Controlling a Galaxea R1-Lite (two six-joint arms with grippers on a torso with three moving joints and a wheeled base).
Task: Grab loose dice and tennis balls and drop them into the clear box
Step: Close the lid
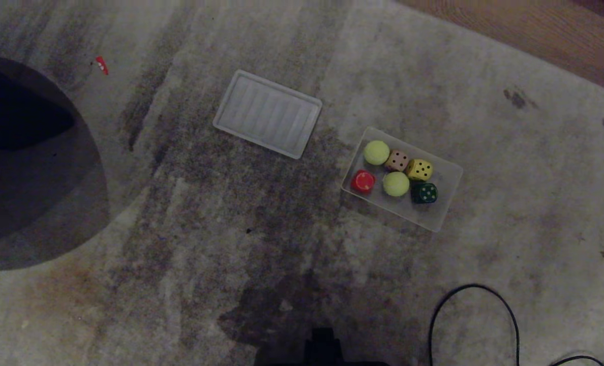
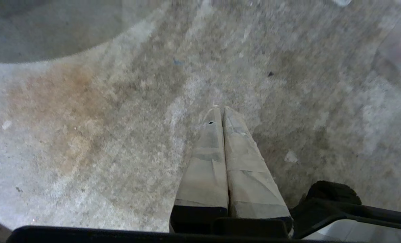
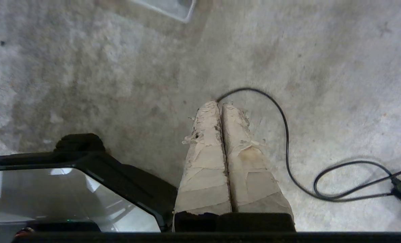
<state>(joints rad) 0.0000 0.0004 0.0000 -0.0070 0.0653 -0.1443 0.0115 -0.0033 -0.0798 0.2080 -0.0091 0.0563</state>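
Stained grey carpet [image 1: 261, 213] covers the floor, with a strip of wood flooring [image 1: 536, 30] at the far right corner and a dark rounded shadow [image 1: 22, 168] on the left. Both arms parked high and out of the head view: left gripper [image 2: 222, 109] with jaws pressed together, empty, over bare carpet; right gripper [image 3: 220, 104] likewise closed on nothing, its tips just short of a black cable [image 3: 285, 135] that loops off to its right. Clear box [image 1: 447, 175] lies well ahead of both sets of jaws, closer to the right pair; ribbed whitish lid [image 1: 267, 113] lies flat, ahead and apart from the box, nearer the left side. Box contents, biggest first: two tennis balls [image 1: 376, 152], the second ball [image 1: 396, 183] nearer the robot; yellow die [image 1: 419, 170]; dark green die [image 1: 425, 193]; beige die [image 1: 397, 160] wedged between the far ball and the yellow die; red rounded piece [image 1: 363, 181] at the box's left end. No loose ball or die visible on the carpet, so judged: collecting looks complete or nearly so. Only stray item is a small red scrap [image 1: 101, 65] far ahead of the left jaws, too small to identify. Advice for the step in hand: scan the carpet before committing an arm, and keep the right jaws clear of the cable.
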